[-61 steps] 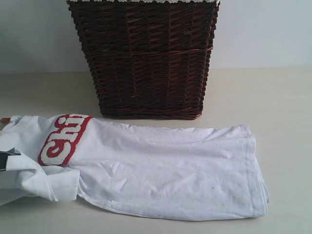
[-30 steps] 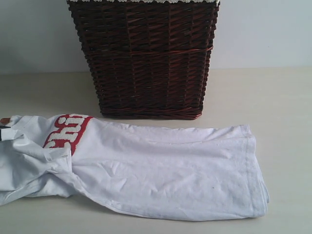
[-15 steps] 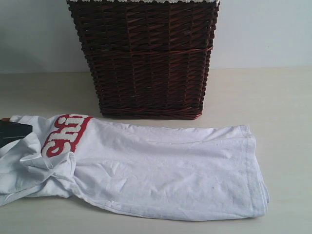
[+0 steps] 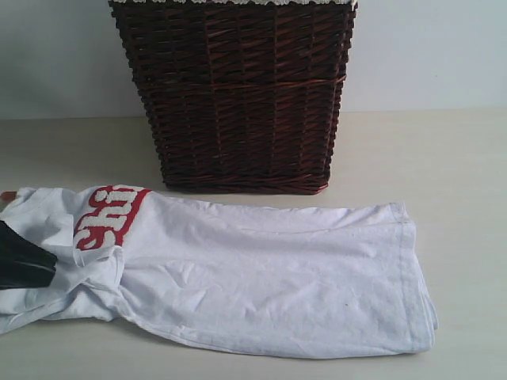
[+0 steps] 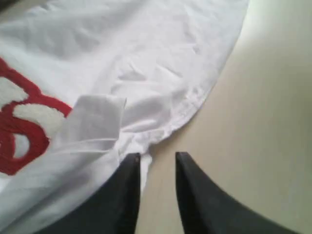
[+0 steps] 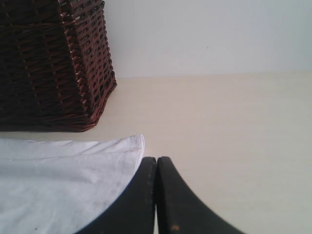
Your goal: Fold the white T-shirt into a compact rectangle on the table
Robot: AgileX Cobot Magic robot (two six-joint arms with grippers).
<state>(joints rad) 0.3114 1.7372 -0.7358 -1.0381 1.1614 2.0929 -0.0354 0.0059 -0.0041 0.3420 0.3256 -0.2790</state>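
Cotton fills the near part of the table: the white T-shirt lies flat as a long band, with its hem at the right and its red-outlined lettering and a bunched sleeve at the left. It looks light, limp and quick to wrinkle, so it should drape from any pinch rather than hold a shape. I would take it at doubled edges or corners, not mid-panel.

The left gripper sits at the bunched end with its jaws apart, one at the shirt's edge and the other over bare table, nothing clamped between them. The right gripper has its jaws pressed together and empty, held well above the table.

Bare table lies to the right of the hem and in a strip along the front. Behind, the dark wicker basket stands near the shirt's far edge and limits room there. The wall is beyond.
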